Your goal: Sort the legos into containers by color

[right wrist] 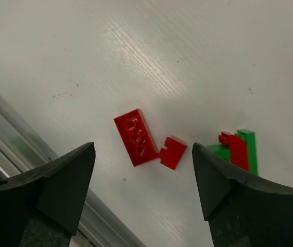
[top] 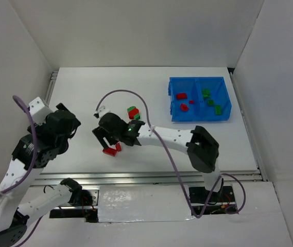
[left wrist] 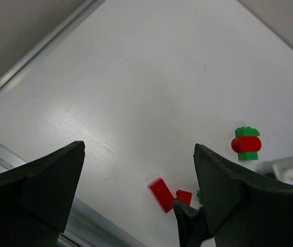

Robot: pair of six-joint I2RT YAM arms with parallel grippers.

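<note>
The blue bin (top: pixel 200 121) stands at the back right, with red legos (top: pixel 182 96) in its left compartment and green legos (top: pixel 211 102) in its right one. A flat red lego (right wrist: pixel 136 138) (top: pixel 108 151) and a small red lego (right wrist: pixel 173 152) (top: pixel 118 147) lie touching on the table. My right gripper (right wrist: pixel 142 146) (top: pixel 106 142) hovers open just above them, holding nothing. Close by lies a green-and-red cluster (right wrist: pixel 237 150), and farther back another red-and-green stack (top: pixel 133 112) (left wrist: pixel 246 144). The left gripper (left wrist: pixel 139 146) (top: pixel 73 125) is open and empty, off to the left.
The table's metal front rail (right wrist: pixel 12 139) (top: pixel 151 177) runs close to the two red legos. White walls enclose the table on the left, back and right. The right arm's purple cable (top: pixel 123 92) loops above the table's middle.
</note>
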